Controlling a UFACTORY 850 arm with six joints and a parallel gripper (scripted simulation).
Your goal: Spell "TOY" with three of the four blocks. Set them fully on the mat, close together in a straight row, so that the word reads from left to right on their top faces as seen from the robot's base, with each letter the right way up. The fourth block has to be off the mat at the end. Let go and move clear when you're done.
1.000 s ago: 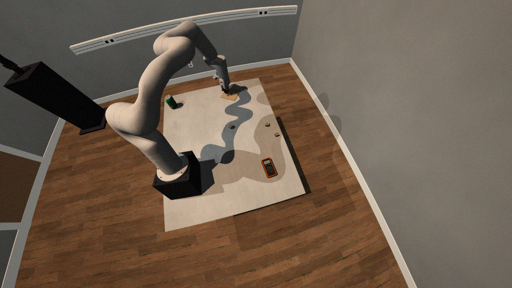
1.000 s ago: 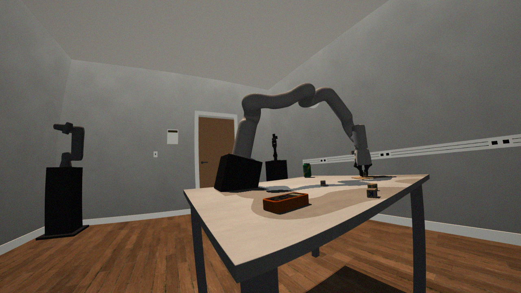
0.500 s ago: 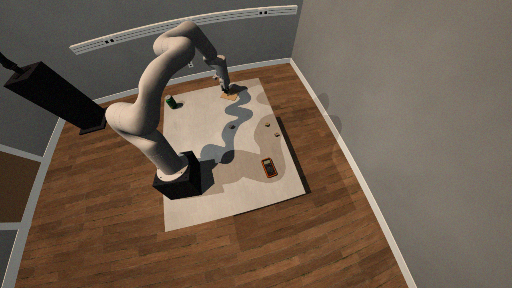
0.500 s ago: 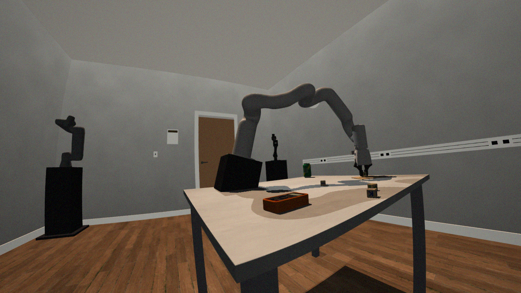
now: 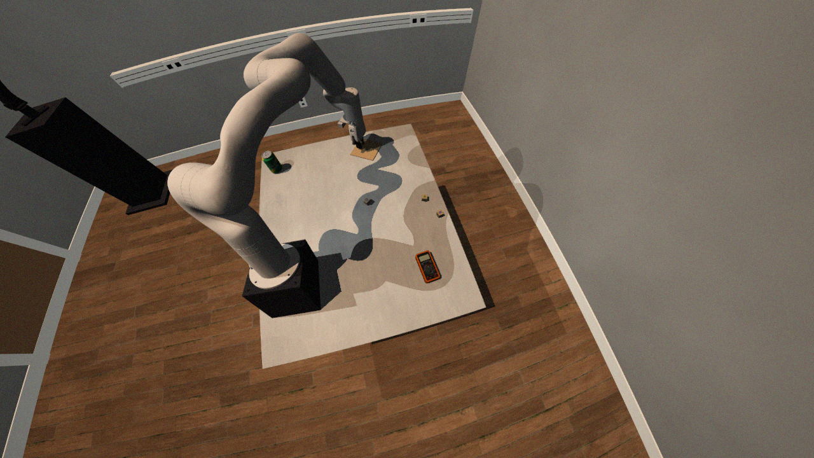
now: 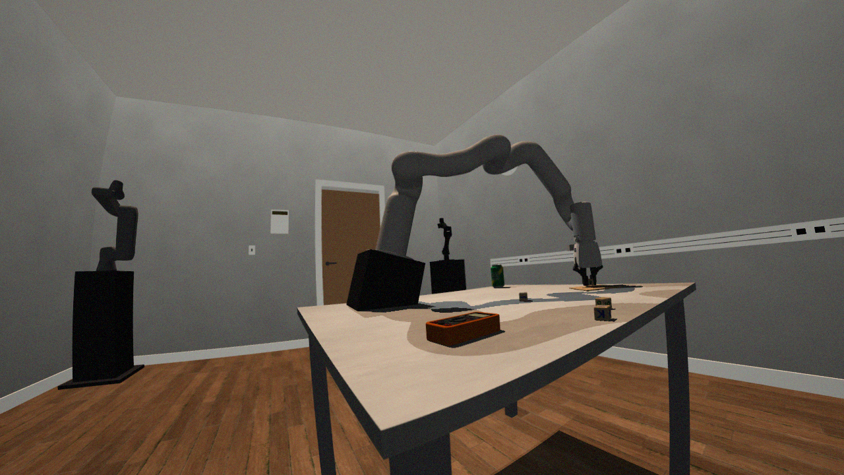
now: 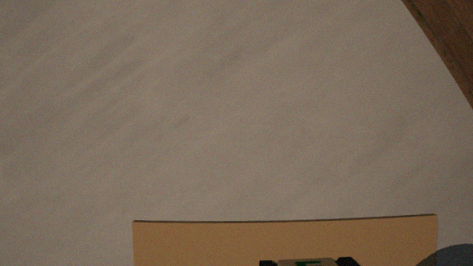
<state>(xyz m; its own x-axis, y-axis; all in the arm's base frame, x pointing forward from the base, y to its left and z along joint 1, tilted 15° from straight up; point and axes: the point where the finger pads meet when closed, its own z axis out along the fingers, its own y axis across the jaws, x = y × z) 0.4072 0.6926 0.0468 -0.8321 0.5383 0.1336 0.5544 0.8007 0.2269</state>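
Note:
My gripper point(image 5: 358, 142) is at the far end of the table, straight above the tan mat point(image 5: 364, 151), and is shut on a block with green print on its top face point(image 7: 308, 262). In the wrist view only the block's top edge shows, low over the mat point(image 7: 284, 240), so its letter is hidden. In the side view the fingertips point(image 6: 587, 278) hang just above the mat point(image 6: 590, 287); I cannot tell whether the block touches it. Three more blocks lie off the mat: a dark one point(image 5: 369, 201) mid-table and two point(image 5: 425, 197) point(image 5: 439, 213) near the right edge.
A green can point(image 5: 271, 162) stands at the far left of the table. An orange multimeter point(image 5: 427, 266) lies near the front right. The robot base point(image 5: 284, 278) sits at the table's left edge. The table's far edge is close behind the mat.

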